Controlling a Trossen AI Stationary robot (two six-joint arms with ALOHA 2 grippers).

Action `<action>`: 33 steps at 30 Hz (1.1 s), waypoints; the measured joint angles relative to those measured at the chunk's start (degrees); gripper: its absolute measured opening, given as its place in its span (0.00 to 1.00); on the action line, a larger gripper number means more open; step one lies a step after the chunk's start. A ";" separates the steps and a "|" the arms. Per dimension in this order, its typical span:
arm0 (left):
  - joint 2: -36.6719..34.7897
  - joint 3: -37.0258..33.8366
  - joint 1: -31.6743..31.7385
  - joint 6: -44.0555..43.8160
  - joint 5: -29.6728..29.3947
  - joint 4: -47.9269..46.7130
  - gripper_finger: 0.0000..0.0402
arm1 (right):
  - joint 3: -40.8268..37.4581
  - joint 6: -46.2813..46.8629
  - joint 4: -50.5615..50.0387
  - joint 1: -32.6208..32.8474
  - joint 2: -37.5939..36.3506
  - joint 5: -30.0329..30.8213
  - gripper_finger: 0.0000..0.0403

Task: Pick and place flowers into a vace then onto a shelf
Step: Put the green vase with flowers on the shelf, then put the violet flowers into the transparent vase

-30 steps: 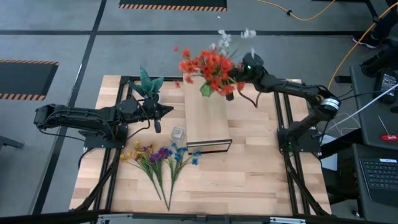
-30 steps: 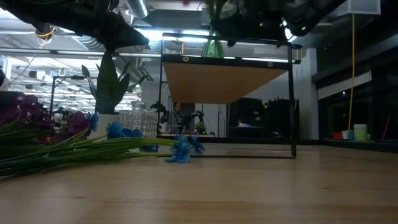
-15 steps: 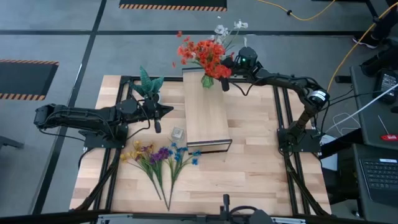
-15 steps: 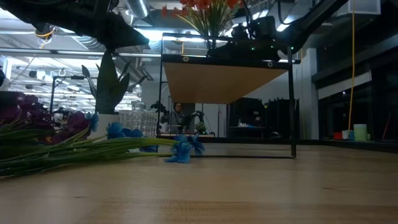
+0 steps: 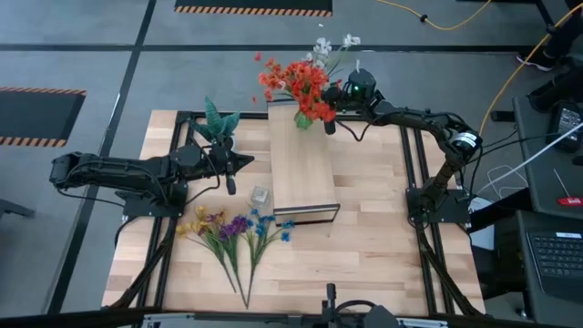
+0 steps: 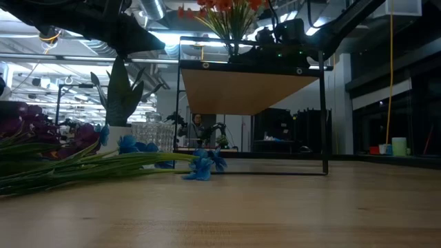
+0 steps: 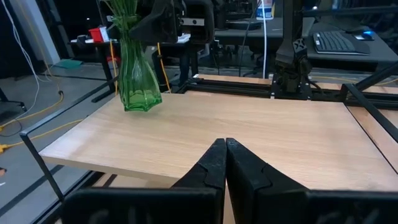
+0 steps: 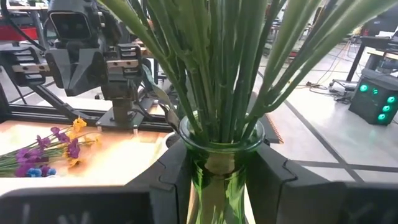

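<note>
A green glass vase (image 5: 303,118) with red-orange and white flowers (image 5: 296,80) stands by its base on the far end of the pale wood shelf (image 5: 303,178). My right gripper (image 5: 321,111) reaches in from the right and is shut on the vase. In the left wrist view the vase (image 7: 137,87) is upright on the planks. My left gripper (image 5: 239,162) hovers shut just left of the shelf; its fingertips (image 7: 225,148) meet. A bunch of yellow, purple and blue flowers (image 5: 232,232) lies flat on the tabletop near the shelf's near end. My right gripper pinches the vase's neck (image 8: 217,177) just below the rim, one finger (image 8: 171,180) on each side. The fingers come in about level from the table's right side. The vase stays upright with its base (image 7: 140,107) on the shelf's far end, stems rising above the fingers.
A spiky green plant in a white pot (image 5: 219,123) stands left of the shelf's far end. A small clear glass vase (image 5: 260,195) sits beside the shelf's left edge. Black frame rails (image 5: 414,182) run along both table sides. Bare tabletop lies right of the shelf.
My right gripper carried the vase toward the table's far edge and left, lowered it, and kept it upright; the vase went from lifted above the shelf to standing on the shelf's far end. In the last half second it barely moved.
</note>
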 joint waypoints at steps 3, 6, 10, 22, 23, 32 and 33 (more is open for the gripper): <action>-0.02 0.00 0.00 0.00 0.02 0.00 0.01 | 0.00 -0.04 0.17 0.02 0.51 0.00 0.27; 0.00 -0.02 0.00 0.00 0.02 0.00 0.01 | -0.04 -0.11 0.20 0.02 1.62 0.02 0.27; -0.02 0.00 0.00 0.00 0.01 0.00 0.01 | -0.04 0.52 2.72 0.02 2.95 0.00 0.27; 0.00 0.00 0.00 0.00 0.02 -0.09 0.01 | -0.04 1.97 4.65 0.17 3.82 0.02 0.35; 0.00 0.00 0.00 0.00 0.02 -0.11 0.01 | -0.04 1.97 4.39 0.17 3.82 0.02 0.39; -0.01 0.00 0.00 -0.15 0.02 -0.13 0.01 | -0.04 1.88 2.17 0.17 3.80 0.02 0.65; -0.01 0.00 0.02 -0.20 0.02 -0.13 0.01 | -0.01 1.83 2.17 0.17 3.80 0.02 0.66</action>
